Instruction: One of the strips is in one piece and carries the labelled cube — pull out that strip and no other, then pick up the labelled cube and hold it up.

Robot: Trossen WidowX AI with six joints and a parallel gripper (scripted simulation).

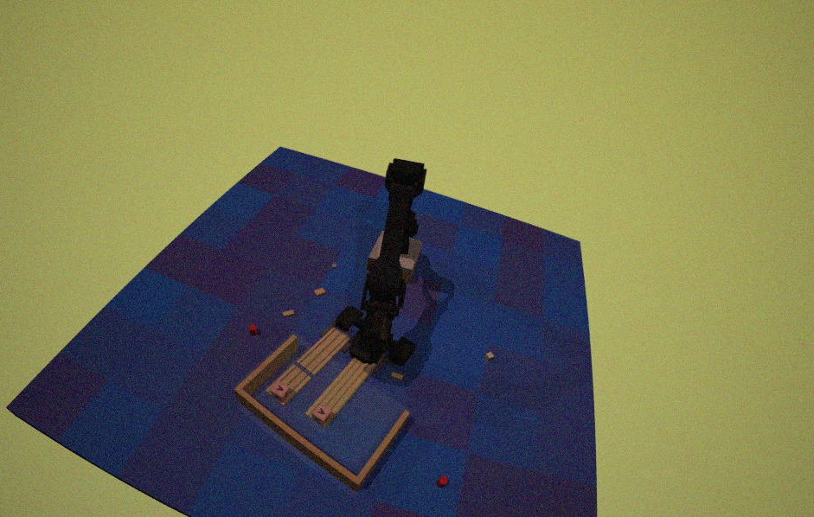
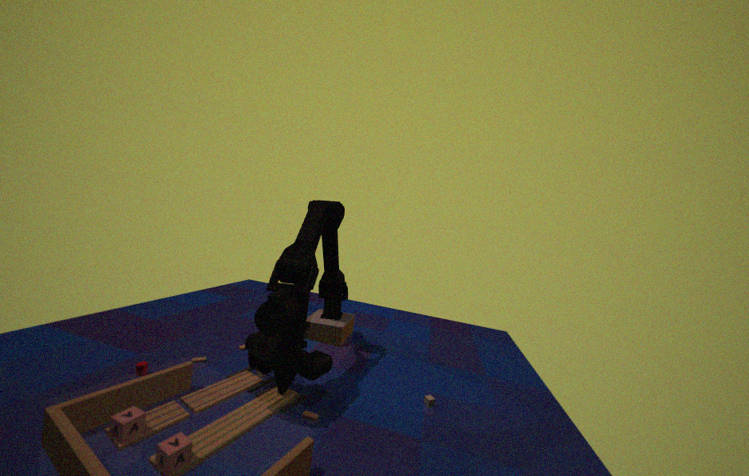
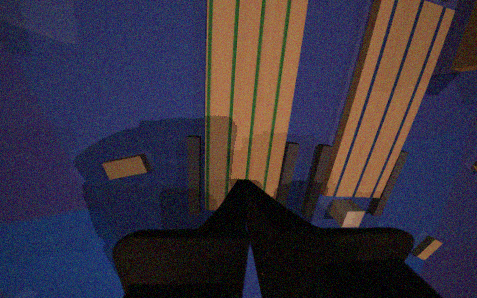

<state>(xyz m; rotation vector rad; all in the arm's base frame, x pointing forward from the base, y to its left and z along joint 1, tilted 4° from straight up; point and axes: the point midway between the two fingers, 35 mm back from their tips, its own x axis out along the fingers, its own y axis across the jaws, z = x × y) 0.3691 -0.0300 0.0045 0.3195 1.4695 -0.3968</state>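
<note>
The one-piece strip [image 1: 344, 384] [image 2: 235, 423] [image 3: 269, 65] is pale wood with green lines in the wrist view. A pink cube [image 1: 323, 412] [image 2: 174, 452] with dark letter-like marks stands on its far end. The other strip [image 1: 326, 343] [image 2: 220, 393] [image 3: 389, 100], with blue lines, is split by a gap and carries a similar pink cube [image 1: 279, 389] [image 2: 128, 419]. My gripper [image 2: 283, 390] [image 3: 242, 185] is shut and empty, pointing down at the near end of the one-piece strip. The fingertips hide part of that end; whether they touch it I cannot tell.
A low wooden wall [image 1: 298, 437] encloses three sides around the strips. Short dark rails [image 3: 194, 175] flank the near ends. A small block [image 1: 397, 375] [image 2: 310, 415] [image 3: 125, 167] lies beside the one-piece strip; another [image 3: 349, 215] lies at the split strip's near end. Red pieces [image 1: 253, 329] [image 1: 442, 481] lie outside the wall.
</note>
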